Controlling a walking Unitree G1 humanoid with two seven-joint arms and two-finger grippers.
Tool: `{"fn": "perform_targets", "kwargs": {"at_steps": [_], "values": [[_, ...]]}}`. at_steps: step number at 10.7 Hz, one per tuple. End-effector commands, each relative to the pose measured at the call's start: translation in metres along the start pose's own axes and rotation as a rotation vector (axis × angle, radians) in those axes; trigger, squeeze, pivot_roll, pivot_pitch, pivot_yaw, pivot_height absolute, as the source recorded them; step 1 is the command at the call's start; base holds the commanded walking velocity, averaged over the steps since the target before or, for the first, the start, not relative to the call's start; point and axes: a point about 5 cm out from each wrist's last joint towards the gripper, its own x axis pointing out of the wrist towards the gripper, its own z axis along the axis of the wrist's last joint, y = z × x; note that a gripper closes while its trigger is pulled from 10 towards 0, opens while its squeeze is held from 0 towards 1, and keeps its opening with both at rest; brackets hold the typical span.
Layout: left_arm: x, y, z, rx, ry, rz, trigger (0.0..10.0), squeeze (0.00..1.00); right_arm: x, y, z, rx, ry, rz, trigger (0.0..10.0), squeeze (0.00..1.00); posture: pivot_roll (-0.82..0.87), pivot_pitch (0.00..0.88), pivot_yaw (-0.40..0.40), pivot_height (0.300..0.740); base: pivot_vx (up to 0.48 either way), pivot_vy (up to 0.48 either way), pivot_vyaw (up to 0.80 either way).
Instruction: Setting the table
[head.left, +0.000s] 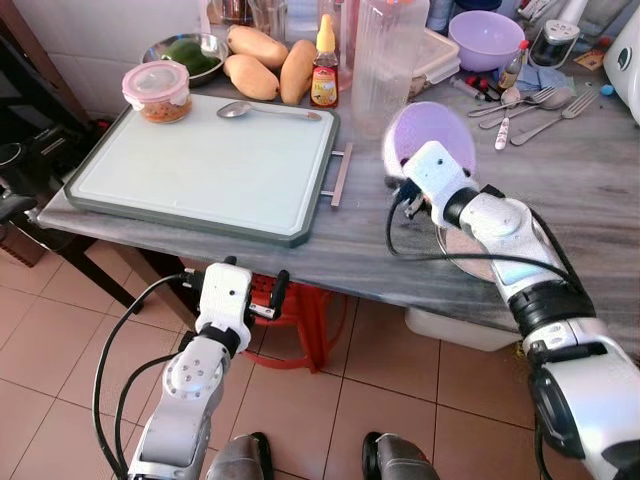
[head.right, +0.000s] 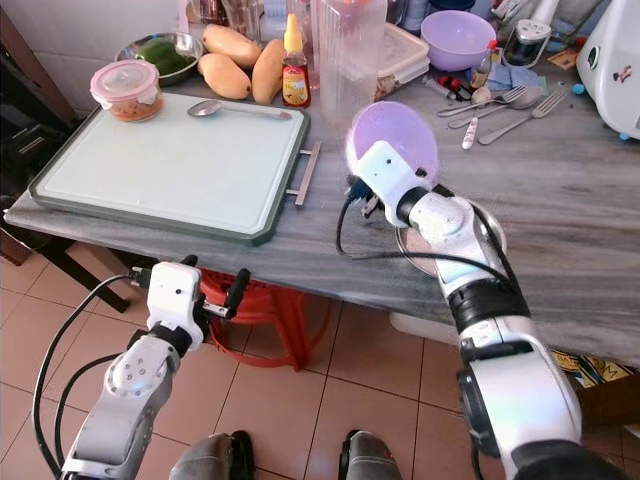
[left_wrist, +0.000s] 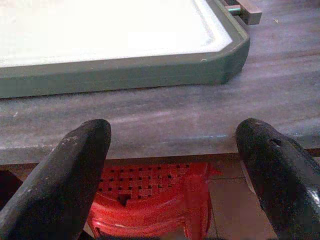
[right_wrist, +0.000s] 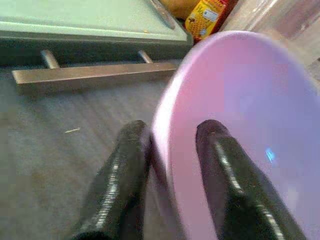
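1. Right hand (right_wrist: 170, 165) pinches rim of purple bowl (head.right: 395, 140), one finger inside, one outside; bowl tilted, lifted off desk (head.left: 590, 200), beside the tray (head.left: 200, 165).
2. Left hand (left_wrist: 172, 160) open, empty, below desk edge.
3. Advice: level bowl, clear tray handle (head.left: 342, 175), set down gently.

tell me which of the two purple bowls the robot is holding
The near purple bowl, tilted on edge with the right gripper pinching its rim. The other purple bowl sits upright at the back of the table.
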Motion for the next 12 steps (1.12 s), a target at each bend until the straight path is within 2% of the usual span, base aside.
{"fn": "perform_targets", "kwargs": {"at_steps": [1,6,10,12], "values": [[-0.001,-0.001,-0.008,0.009,0.047,-0.006,10.0,0.00,0.000,0.002,0.004,-0.007,-0.009,0.015,10.0,1.00,-0.01,0.162,0.030,0.740,0.000,0.000,0.00],[0.003,-0.004,-0.012,0.013,0.070,-0.021,10.0,0.00,-0.006,-0.007,0.005,-0.009,0.060,0.011,10.0,1.00,-0.02,0.145,0.027,0.740,0.000,0.000,0.00],[0.005,-0.005,-0.012,0.012,0.068,-0.023,10.0,0.00,-0.013,-0.003,0.010,0.018,0.087,0.052,10.0,1.00,-0.02,0.140,0.025,0.740,0.000,0.000,0.00],[0.006,-0.005,-0.012,0.012,0.064,-0.022,10.0,0.00,-0.019,-0.010,0.017,-0.013,0.039,-0.045,10.0,1.00,-0.03,0.133,0.020,0.740,0.000,0.000,0.00]]}}
